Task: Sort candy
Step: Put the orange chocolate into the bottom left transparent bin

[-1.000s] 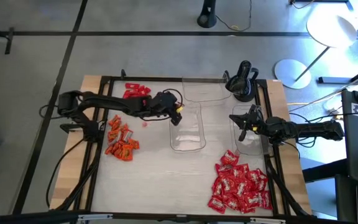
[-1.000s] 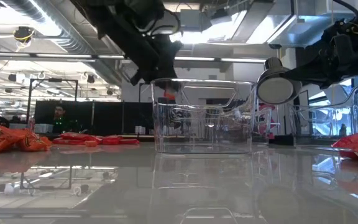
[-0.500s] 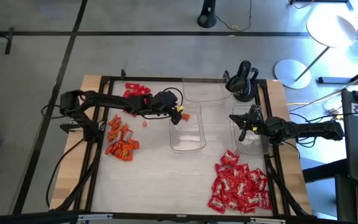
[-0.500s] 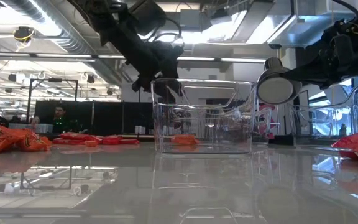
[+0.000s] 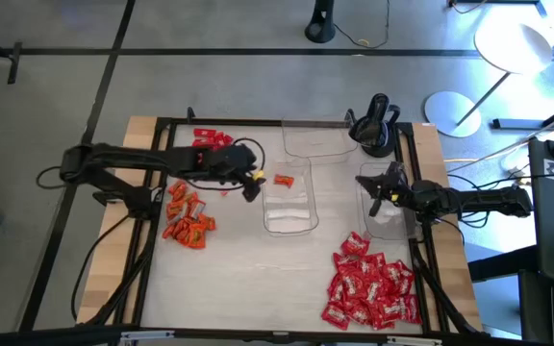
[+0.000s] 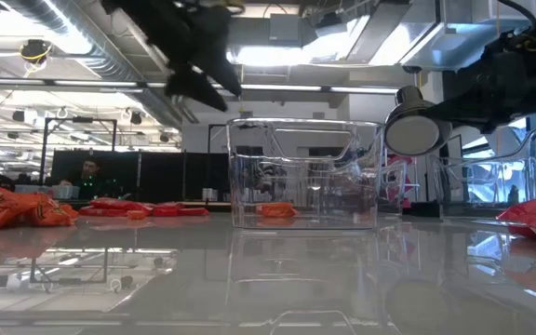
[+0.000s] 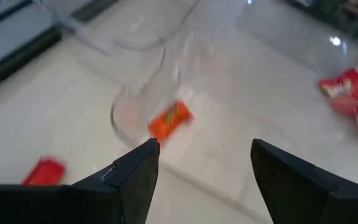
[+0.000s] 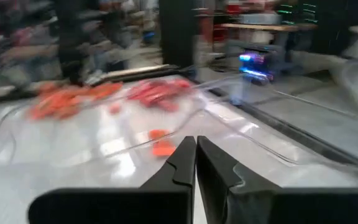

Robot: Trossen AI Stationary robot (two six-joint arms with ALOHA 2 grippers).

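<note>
One orange candy [image 5: 283, 179] lies in the middle clear tray [image 5: 289, 197]; the left pincer [image 5: 250, 186] beside it is wide open and empty; the right pincer [image 5: 374, 195] is closed, empty.

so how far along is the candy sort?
Barely started. Done: one orange candy lies in the middle clear tray. In hand: nothing; the left hand is open beside that tray, and the right hand is shut over the right tray. Left: the orange pile, the red pile and the large red-and-white pile.
</note>
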